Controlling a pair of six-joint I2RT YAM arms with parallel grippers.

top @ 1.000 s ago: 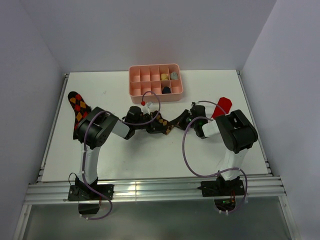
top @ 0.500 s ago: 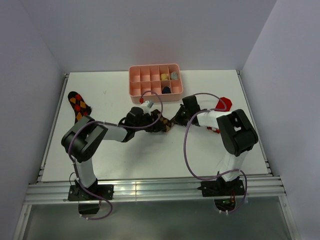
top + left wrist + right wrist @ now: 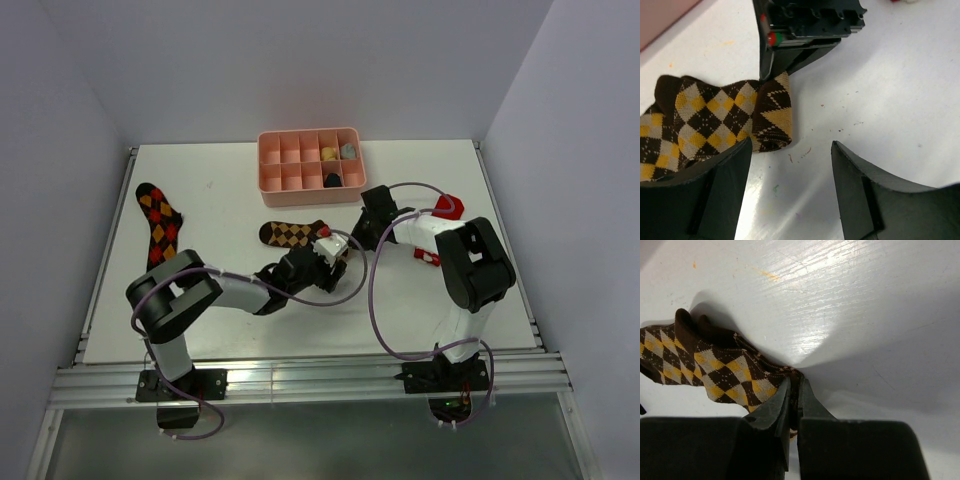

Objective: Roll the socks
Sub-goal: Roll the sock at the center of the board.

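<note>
The tan argyle sock [image 3: 292, 233] lies on the worktop [image 3: 200, 170], just in front of the pink tray [image 3: 300, 197]. The right jaws pinch its end; the left jaws stand spread, empty. This thin pinch may slip, so the sock drags instead of rolling.

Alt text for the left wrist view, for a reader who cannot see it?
The left gripper hangs open over the white table, at the folded end of a tan argyle sock. The right gripper pinches that sock's far edge.
</note>
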